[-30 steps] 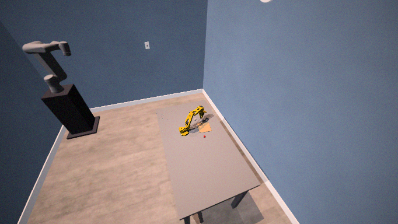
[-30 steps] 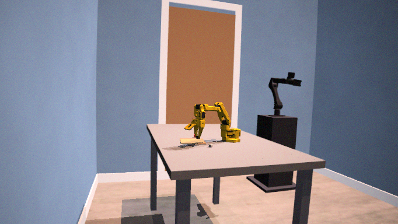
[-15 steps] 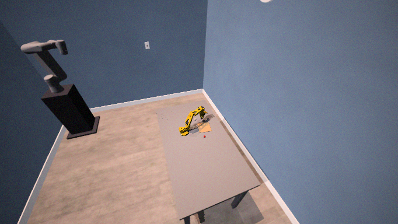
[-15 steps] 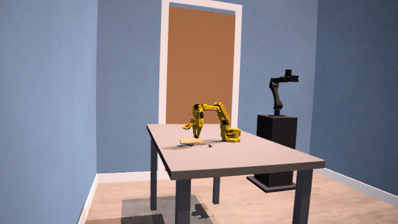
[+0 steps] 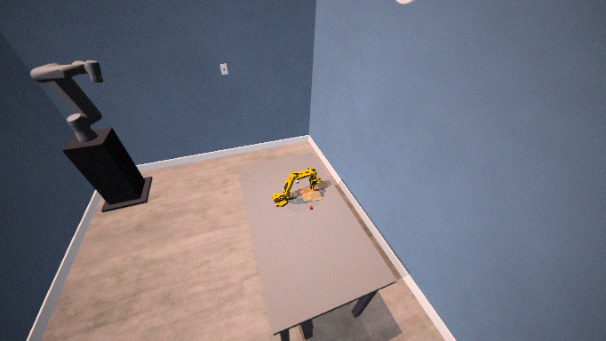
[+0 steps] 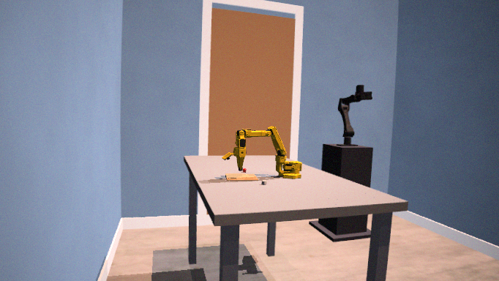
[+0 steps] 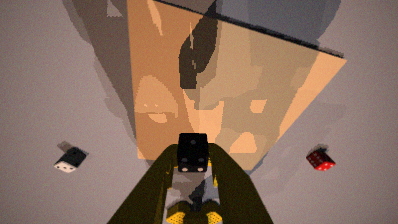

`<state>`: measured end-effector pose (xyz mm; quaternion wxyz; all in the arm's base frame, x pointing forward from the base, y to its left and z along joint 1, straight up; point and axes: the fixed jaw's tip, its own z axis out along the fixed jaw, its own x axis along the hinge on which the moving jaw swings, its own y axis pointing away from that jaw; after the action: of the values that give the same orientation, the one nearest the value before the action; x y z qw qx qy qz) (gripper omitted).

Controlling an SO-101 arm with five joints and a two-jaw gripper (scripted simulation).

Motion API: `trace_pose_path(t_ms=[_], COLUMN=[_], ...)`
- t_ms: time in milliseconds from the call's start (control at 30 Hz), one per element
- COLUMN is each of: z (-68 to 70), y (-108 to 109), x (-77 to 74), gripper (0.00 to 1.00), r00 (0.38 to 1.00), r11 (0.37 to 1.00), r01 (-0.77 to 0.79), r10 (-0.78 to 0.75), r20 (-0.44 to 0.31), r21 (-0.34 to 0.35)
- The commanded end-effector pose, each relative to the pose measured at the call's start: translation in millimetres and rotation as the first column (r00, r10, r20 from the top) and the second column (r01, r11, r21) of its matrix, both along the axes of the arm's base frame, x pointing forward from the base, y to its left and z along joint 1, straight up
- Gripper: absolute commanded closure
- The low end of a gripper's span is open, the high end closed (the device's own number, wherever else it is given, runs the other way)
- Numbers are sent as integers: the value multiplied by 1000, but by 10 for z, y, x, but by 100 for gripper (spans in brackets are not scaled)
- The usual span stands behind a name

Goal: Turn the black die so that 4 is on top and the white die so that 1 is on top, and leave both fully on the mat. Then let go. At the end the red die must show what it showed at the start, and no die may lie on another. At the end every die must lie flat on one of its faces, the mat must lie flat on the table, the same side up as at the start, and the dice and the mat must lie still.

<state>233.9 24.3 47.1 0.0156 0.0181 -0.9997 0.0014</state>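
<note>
Item one, the claw (image 5: 314, 188) (image 6: 240, 169) (image 7: 193, 147): clenched on the black die, pointing downward above the orange mat (image 5: 311, 194) (image 6: 241, 177) (image 7: 305, 75).

Item two, the black die (image 7: 193, 152): gripped between the two fingers. In the wrist view we count three pips on its broad visible face, with two pale pips along the lower edge. We cannot tell whether it touches the mat.

Item three, the white die (image 5: 298, 181) (image 6: 263, 183) (image 7: 70, 160): on the table (image 5: 302, 249) (image 6: 311, 190), off the mat and apart from it. We see one bright pipped face and one in deep shade; its top number is too small for us to read.

Item four, the red die (image 5: 311, 208) (image 6: 244, 170) (image 7: 320, 160): on the table, off the mat, on the opposite side from the white die. We note white pips, too small to count surely.

Item five, the yellow arm (image 5: 291, 178) (image 6: 257, 133): bent in an arch, reaching from its foot to the mat.

Item six, a second arm (image 5: 73, 95) (image 6: 345, 117): mounted on a black pedestal (image 5: 95, 173) (image 6: 331, 175), standing on the floor well apart from the mat.
</note>
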Motion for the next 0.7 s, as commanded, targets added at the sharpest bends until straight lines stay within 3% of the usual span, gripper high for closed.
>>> trace_pose_path(t_ms=[0,667], z=[135,166], y=[-155,-243], x=[62,55], gripper=[100,100], r00=[995,990], r11=[998,995], r01=[70,103], r10=[-70,-103], r20=[76,97], r21=[7,8])
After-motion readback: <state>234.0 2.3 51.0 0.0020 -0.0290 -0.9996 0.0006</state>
